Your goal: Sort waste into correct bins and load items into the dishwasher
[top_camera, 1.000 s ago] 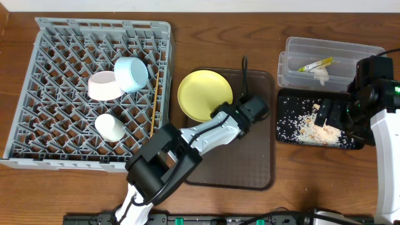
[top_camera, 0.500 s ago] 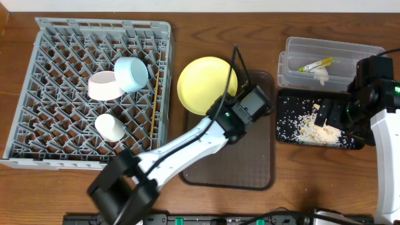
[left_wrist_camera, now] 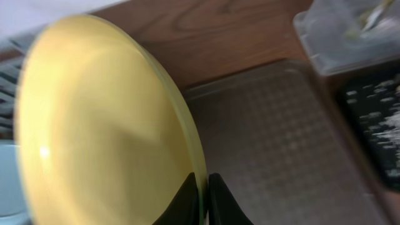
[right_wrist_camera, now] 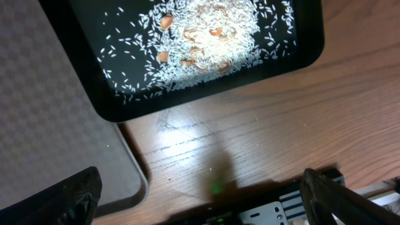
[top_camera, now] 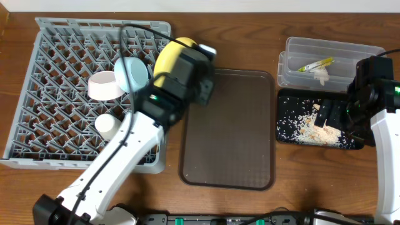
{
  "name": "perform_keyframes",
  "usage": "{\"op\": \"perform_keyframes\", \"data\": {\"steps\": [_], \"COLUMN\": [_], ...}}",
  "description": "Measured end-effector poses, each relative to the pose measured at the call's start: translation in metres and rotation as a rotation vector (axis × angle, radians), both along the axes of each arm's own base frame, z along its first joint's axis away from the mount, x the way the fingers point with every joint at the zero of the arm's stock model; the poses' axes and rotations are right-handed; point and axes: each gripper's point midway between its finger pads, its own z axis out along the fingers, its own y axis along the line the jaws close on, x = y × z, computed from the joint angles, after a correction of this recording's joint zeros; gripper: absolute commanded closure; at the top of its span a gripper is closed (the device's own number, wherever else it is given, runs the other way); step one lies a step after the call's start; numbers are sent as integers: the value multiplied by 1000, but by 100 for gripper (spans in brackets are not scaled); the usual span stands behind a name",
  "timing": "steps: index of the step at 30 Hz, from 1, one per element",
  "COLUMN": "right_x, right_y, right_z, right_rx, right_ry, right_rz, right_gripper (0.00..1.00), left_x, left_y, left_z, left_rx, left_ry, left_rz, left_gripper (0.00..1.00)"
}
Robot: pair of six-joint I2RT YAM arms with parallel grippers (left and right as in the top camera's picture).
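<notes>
Step in hand: loading the plate, which looks like the last item to go. The left gripper (left_wrist_camera: 201, 197) is clenched on the rim of the pale-yellow plate (top_camera: 166, 57), one finger on each face. In the left wrist view the plate is tipped up on edge. From overhead it sits over the far right corner of the grey dish rack (top_camera: 87, 164), just beside the light-blue bowl (top_camera: 130, 74); can't tell if it's touching the lattice or hanging above it. The white bowl (top_camera: 103, 86) and white cup (top_camera: 107, 127) are already in the rack. The chopsticks are hidden under the arm, so no call on those. The brown serving tray (top_camera: 228, 131) shows nothing on it. Waste looks sorted: yellow-green wrapper (top_camera: 315, 64) and white tissue (top_camera: 320, 75) are in the clear tub (top_camera: 294, 47), rice crumbs (right_wrist_camera: 200, 25) in the black tray (right_wrist_camera: 300, 59). The right gripper (right_wrist_camera: 200, 194) is spread wide with nothing in it, parked over the near edge of the black tray. My read on the next move: lower the plate on edge into a free slot by the rack's right wall, let the rim seat between the ribs, then let go and back out upward. Watch the blue bowl, it's close. If the plate isn't seated before release, I'd expect it to tip flat or roll against the wall.
</notes>
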Motion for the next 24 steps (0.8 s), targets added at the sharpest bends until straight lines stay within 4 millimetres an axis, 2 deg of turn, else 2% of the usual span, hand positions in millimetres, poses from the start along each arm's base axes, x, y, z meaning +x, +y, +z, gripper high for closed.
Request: {"op": "perform_keyframes", "data": {"steps": [3,7,12,14,17,24], "right_x": [0,-1,-1,-1,-1,-1], "right_y": [0,0,0,0,0,0], "right_z": [0,0,0,0,0,0], "right_rx": [0,1,1,1,1,1], "right_ry": [2,5,5,5,5,6], "right_rz": [0,0,0,0,0,0], "right_gripper": [1,1,1,1,1,1], "left_x": [8,22,27,27,25,23], "left_y": [19,58,87,91,86,79], "left_z": [0,4,11,13,17,25], "left_rx": [-168,-342,-495,-539,-611,-653], "left_ry": [97,169,224,244,278,278], "left_rz": [40,145,192,191,155,108], "left_gripper": [92,92,93,92,92,92]}}
